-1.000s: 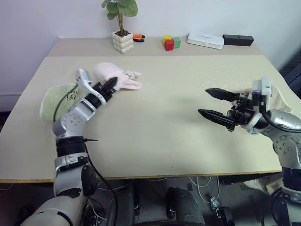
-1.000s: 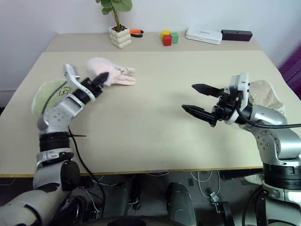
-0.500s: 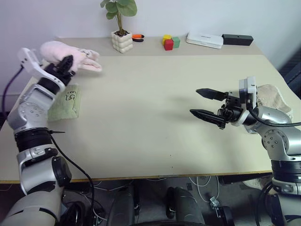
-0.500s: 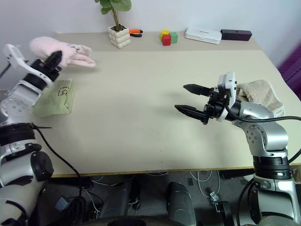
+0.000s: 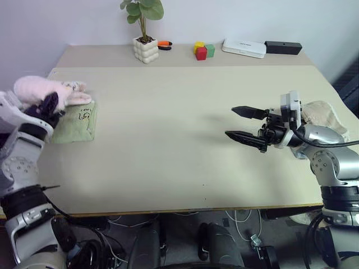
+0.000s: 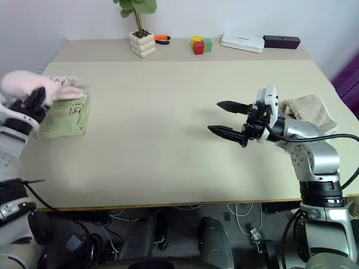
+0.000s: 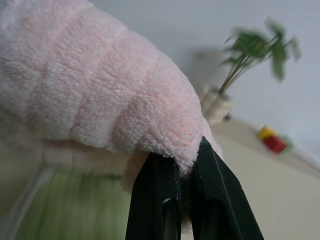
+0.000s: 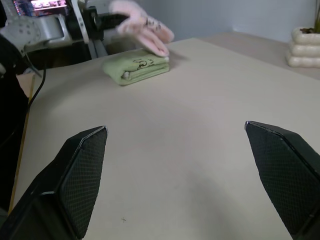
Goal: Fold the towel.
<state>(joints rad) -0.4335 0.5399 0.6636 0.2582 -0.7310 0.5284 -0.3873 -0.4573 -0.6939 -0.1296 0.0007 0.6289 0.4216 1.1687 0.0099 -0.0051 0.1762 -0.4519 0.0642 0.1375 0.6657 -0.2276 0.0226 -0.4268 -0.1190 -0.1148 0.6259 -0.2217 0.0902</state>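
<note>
left gripper (image 7: pixel 181 165), its two black fingers pinched tight on a fold of the pale pink striped terry towel (image 5: pixel 42 89), has carried the bundle from the middle-left of the beige tabletop (image 5: pixel 168 134) out to the table's far left edge, so the towel now hangs bunched in the air just above and partly over the small folded light-green cloth with dark print (image 5: pixel 76 121); the towel looks already gathered into a compact wad, so i judge this as moving it aside onto or beside the green cloth rather than a fresh fold, with release still to come; further right, the right gripper (image 6: pixel 224 117) hovers over bare table with its fingers spread wide, holding nothing, barely shifted, and the crumpled beige-tan towel (image 6: pixel 308 107) lies behind it near the right edge
</note>
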